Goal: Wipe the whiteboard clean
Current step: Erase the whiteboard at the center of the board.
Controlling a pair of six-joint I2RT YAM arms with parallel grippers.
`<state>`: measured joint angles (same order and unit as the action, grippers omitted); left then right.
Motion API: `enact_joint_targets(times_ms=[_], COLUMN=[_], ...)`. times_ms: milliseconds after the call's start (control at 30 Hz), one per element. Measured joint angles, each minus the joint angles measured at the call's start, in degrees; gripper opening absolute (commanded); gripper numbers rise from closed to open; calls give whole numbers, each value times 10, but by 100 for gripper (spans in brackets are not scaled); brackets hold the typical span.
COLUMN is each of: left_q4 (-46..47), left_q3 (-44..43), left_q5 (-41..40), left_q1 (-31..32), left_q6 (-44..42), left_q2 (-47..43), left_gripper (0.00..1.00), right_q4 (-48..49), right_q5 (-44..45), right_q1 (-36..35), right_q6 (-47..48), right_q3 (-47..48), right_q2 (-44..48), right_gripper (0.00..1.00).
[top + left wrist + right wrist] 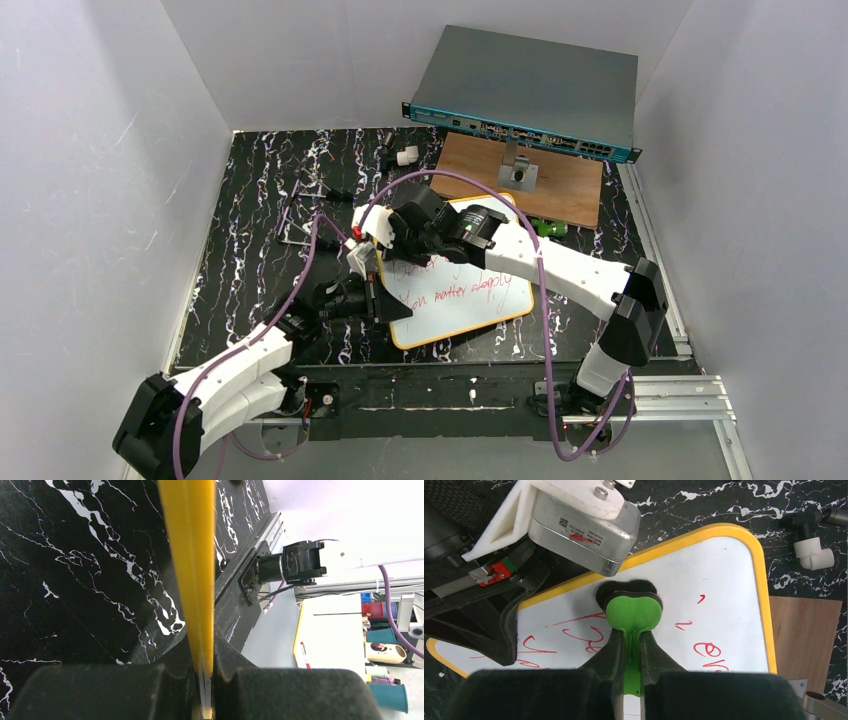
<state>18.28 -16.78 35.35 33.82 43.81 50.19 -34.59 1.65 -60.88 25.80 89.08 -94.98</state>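
Fingers (611,655) pinch rounded green eraser (634,612) — glossy whiteboard (724,580).

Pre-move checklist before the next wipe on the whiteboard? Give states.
1. Left end effector shut on whiteboard rim: ok.
2. Right end effector shut on green eraser: ok.
3. Eraser pad touching board: cannot tell.
4. Red writing cleared: not ok, lines remain.
5. Eraser clear of left arm's camera housing: cannot tell, looks close.
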Motion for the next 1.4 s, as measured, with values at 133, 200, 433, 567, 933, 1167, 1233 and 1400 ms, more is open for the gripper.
enact_joint_targets(times_ms=[133,200,433,567,933,1167,1233,1400], left_q4=[-8,-8,2,11,17,19,20,22], left_q3=[-14,-20,-21,-22,-33,-33,-33,-33], left_q5=[0,1,6,11,18,20,22,23], left_q1=[0,-1,-1,-1,-3,-3,-3,-3], left_q6=[-3,-3,-1,-4,-7,-5,-7,-8], left_q2=[16,24,32,45,69,71,72,74], left_gripper=[0,0,0,0,0,0,0,0], right_q4=[0,0,11,2,-11,16,9,-33], right_q5=[8,10,52,36,40,51,20,-58], right_q1=[5,15,72,77,42,73,76,60], right_q6=[0,-3,-8,-12,-45,-37,-23,14], right_q3=[0,0,-4,1,50,27,19,11], right_q2=[0,1,8,7,-27,-14,-8,-3], right_gripper=[1,1,1,1,1,1,1,1])
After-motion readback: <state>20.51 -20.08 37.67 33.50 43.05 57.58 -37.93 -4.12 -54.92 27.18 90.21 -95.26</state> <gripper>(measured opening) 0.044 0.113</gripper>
